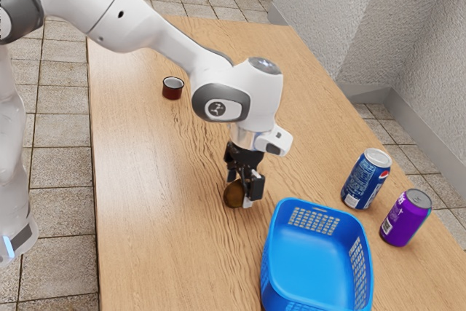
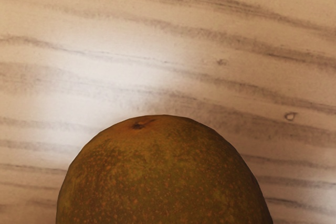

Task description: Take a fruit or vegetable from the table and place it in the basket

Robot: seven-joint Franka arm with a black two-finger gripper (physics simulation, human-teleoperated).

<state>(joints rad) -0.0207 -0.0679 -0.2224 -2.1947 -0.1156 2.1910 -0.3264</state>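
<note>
White and jointed, the arm (image 1: 145, 23) is bent downward from the exterior view's left, so that the jaws are aimed at the wooden counter (image 1: 145, 216). Well apart from the jaws, toward that view's upper left, a dark-red cup (image 1: 172, 92) is set, clear of the likely path. Right at the jaws the brownish fruit (image 1: 233, 194) is found, its rounded top seen in the wrist view. Whether it is clamped or merely straddled cannot be told, nor whether its weight is borne by the counter. The grasp is judged to be the step in hand; even pressure from both sides would be needed, since a round skin could be rolled out of a lopsided hold. Near the jaws, toward the exterior view's right, the blue basket (image 1: 313, 264) is stood mouth upward, so only a short carry should be required, its rim being cleared. Farther from the jaws, a blue can (image 1: 365, 180) and a purple can (image 1: 405, 219) are stood upright, best avoided.
</note>
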